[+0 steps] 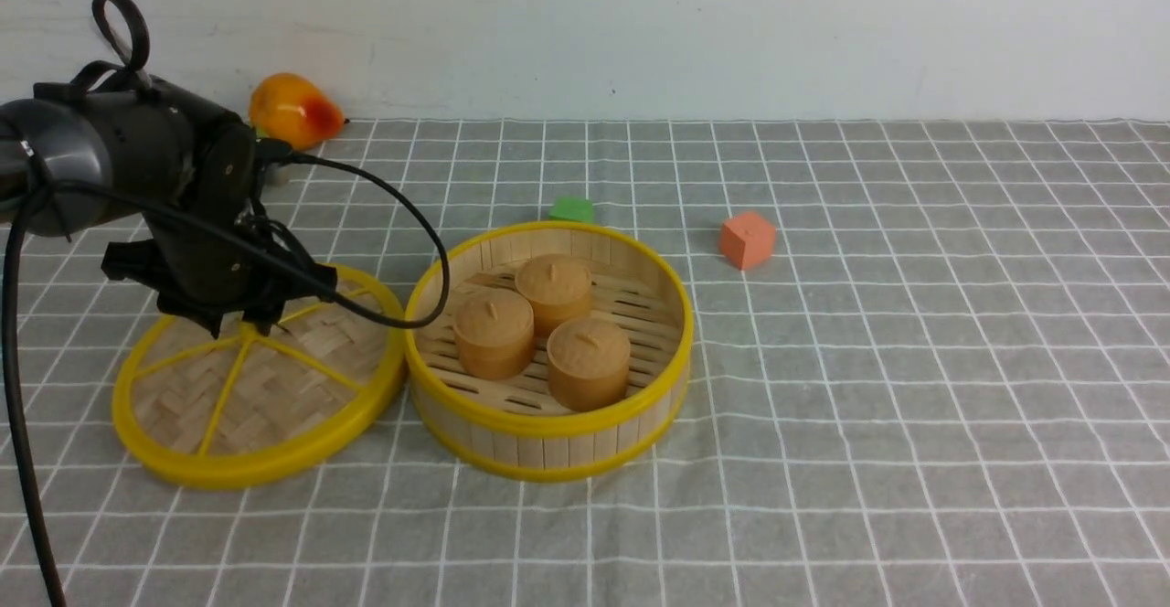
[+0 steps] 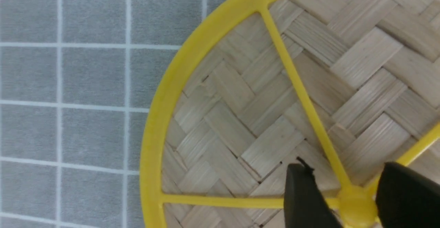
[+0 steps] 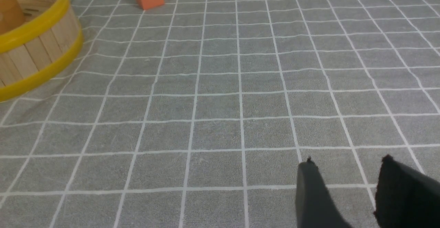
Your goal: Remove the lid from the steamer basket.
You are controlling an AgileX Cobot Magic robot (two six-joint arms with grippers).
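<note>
Three buns (image 1: 494,333) sit uncovered in the steamer basket (image 1: 548,447) at the centre of the front view, so the lid (image 1: 265,397) is already off: it lies on the bench (image 1: 914,406) at lower left, rim just beside the basket's. The left fingers (image 1: 239,319) straddle the lid's centre knob (image 2: 357,209), its natural handle; whether they pinch it I cannot tell. The right fingers (image 3: 347,162) hang part open above the bench, holding nothing.

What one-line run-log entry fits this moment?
lid: off, on cloth beside steamer basket | left gripper: straddling knob, grip unclear | right gripper: open, empty
</note>
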